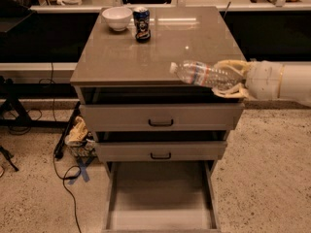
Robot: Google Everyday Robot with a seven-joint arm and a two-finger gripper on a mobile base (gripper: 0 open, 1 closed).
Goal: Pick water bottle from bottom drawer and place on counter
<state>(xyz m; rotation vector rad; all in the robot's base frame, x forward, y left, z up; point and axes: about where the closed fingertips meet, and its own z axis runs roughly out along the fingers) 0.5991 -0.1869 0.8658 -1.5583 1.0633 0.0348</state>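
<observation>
The drawer cabinet's glossy counter (146,57) fills the middle of the view. Below it, the bottom drawer (160,193) is pulled out with its flat floor bare, and the two upper drawers (161,116) sit slightly ajar. The gripper (224,77) reaches in from the right at the counter's front right edge. Its pale fingers (232,64) clasp the water bottle (204,74), which lies sideways with its cap pointing left. A white bowl (117,17) and a dark blue can (142,23) stand at the back.
</observation>
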